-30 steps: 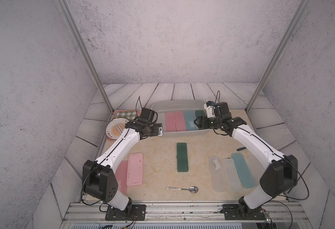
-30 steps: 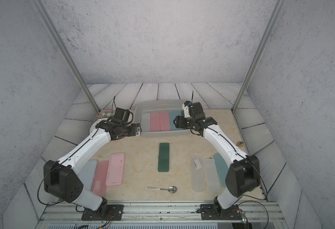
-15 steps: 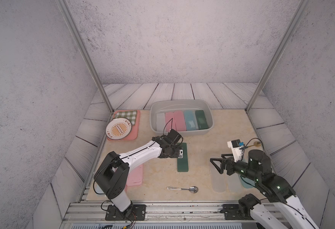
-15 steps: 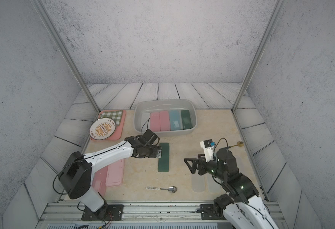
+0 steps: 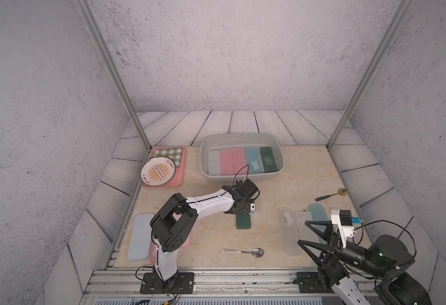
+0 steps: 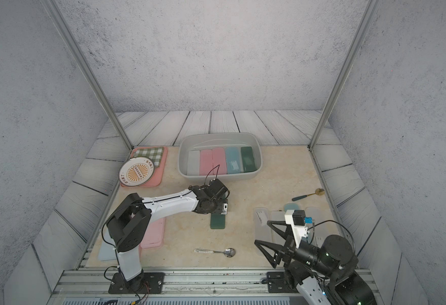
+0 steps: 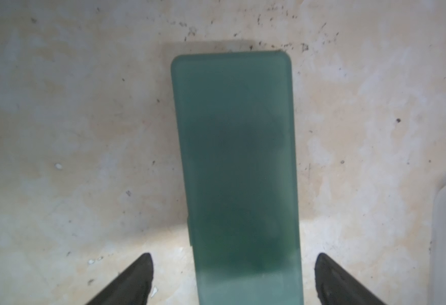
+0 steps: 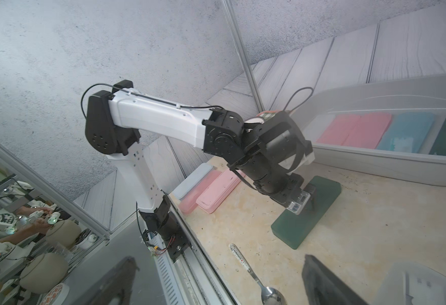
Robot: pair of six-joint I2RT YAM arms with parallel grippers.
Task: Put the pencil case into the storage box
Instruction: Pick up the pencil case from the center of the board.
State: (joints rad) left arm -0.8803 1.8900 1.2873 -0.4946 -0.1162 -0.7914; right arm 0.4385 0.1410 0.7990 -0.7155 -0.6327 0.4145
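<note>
Dark green pencil case (image 5: 243, 222) is seen flat on tabletop (image 5: 296, 179), frame centre in a top view, below storage box (image 5: 239, 136). Left gripper (image 7: 233, 264) is positioned over it, jaws wide, straddling w/o contact. Right gripper (image 5: 303, 232), lower right, is spread wide, empty.

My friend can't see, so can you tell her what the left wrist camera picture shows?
A dark green pencil case lies flat on the speckled beige table, with the left gripper open, its jaws standing one on each side of the case, not touching it.

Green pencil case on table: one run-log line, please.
left gripper open, astride green pencil case; right gripper open, empty; storage box: five cases
</note>
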